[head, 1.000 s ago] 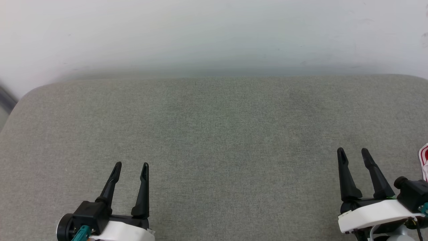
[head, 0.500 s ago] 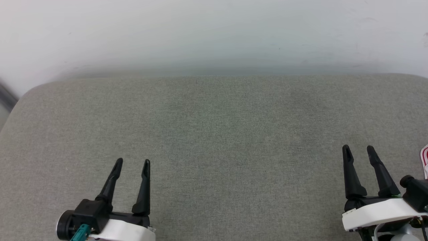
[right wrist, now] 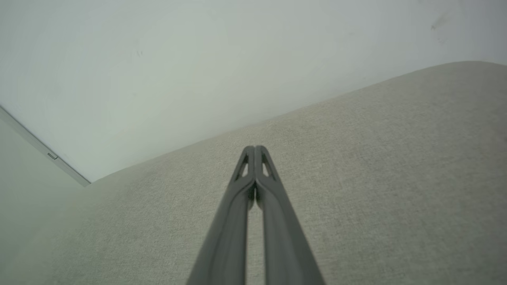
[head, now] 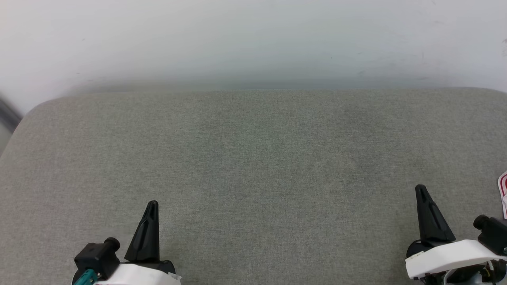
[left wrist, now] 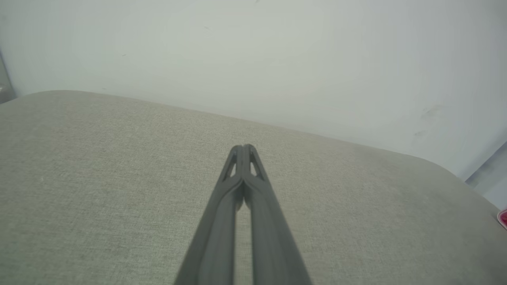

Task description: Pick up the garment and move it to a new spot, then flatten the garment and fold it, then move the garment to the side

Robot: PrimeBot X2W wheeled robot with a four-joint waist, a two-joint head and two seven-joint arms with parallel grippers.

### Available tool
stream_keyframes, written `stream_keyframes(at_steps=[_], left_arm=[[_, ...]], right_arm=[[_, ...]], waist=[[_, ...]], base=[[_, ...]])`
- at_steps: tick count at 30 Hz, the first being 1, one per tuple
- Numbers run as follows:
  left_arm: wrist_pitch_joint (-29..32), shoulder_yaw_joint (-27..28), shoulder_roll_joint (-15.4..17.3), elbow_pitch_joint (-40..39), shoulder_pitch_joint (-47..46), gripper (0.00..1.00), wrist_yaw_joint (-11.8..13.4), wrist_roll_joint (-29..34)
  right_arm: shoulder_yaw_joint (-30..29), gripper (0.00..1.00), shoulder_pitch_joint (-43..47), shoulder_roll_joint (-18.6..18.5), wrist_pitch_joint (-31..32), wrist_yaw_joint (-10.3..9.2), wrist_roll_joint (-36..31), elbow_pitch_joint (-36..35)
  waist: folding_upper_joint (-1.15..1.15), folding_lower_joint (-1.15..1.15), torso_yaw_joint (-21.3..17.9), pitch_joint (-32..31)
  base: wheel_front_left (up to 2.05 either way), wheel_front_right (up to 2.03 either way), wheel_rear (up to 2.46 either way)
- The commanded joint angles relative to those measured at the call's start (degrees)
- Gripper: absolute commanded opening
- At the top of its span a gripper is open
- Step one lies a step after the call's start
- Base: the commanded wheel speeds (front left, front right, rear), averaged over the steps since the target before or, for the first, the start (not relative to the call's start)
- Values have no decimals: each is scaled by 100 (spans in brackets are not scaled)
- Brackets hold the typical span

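Both grippers are pinched together on nothing: left gripper (head: 152,204) low-left, right gripper (head: 420,188) low-right, over the grey cushion (head: 253,158). The garment (head: 503,190) is a red-and-white sliver at the head view's right edge, near the right gripper. The left wrist cam catches a red speck of it far right. The right wrist cam gets a grey wall strip (right wrist: 43,152).

No words, brands, numbers or signs can be read. The edge of the garment (head: 503,193), to the right of the right claw (head: 421,190), shows red and white stripes without legible letters.
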Motion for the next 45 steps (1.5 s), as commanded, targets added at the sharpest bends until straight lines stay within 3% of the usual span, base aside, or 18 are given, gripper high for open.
stream_keyframes(at_steps=[1, 22, 45], left_arm=[[49, 23, 54, -38, -135, 0, 13, -317], [476, 93, 130, 285, -397, 0, -1, -2402], [871, 205, 156, 487, -587, 0, -1, -4083]], right_arm=[[-23, 0, -111, -4, 37, 0, 280, -48], [-120, 0, -279, 7, 383, 0, 2083, 192], [-219, 0, -410, 31, 685, -1, 3561, 388]], waist=[[0, 0, -2, -6], [0, 0, -22, -64], [0, 0, -43, -124]], base=[[0, 0, 0], [0, 0, 0], [0, 0, 0]])
